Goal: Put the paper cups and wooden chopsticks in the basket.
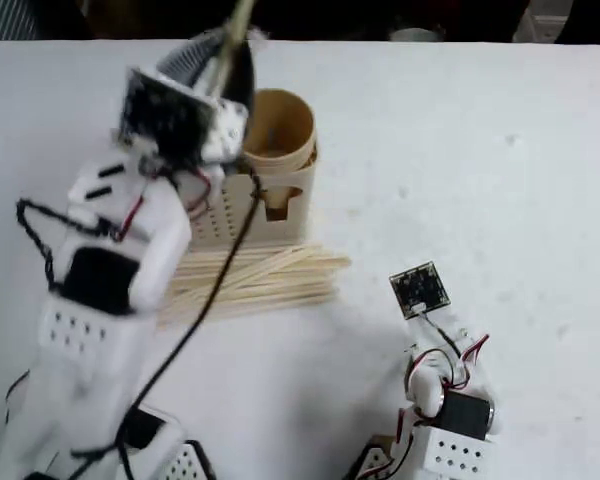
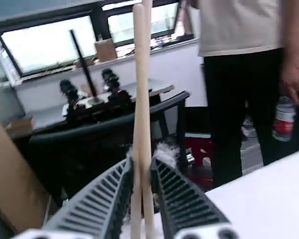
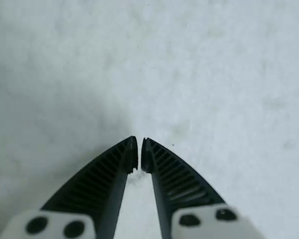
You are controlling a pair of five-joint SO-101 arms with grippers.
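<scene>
The beige perforated basket [image 1: 280,212] stands at the back of the white table, with stacked paper cups [image 1: 278,125] upright inside it. A pile of wooden chopsticks [image 1: 265,277] lies flat on the table just in front of the basket. My left gripper [image 1: 220,55] is raised above the basket's left part, beside the cups, pointing away from the table. It is shut on a couple of wooden chopsticks [image 2: 141,74] that stick out beyond its fingertips [image 2: 165,172]. My right gripper [image 3: 139,152] hangs shut over bare table with nothing between its fingers.
The right arm [image 1: 442,395] sits low at the front right, well apart from the basket. The left arm's white body [image 1: 100,290] and its black cable [image 1: 215,280] cross over the left end of the chopstick pile. Open table lies to the right.
</scene>
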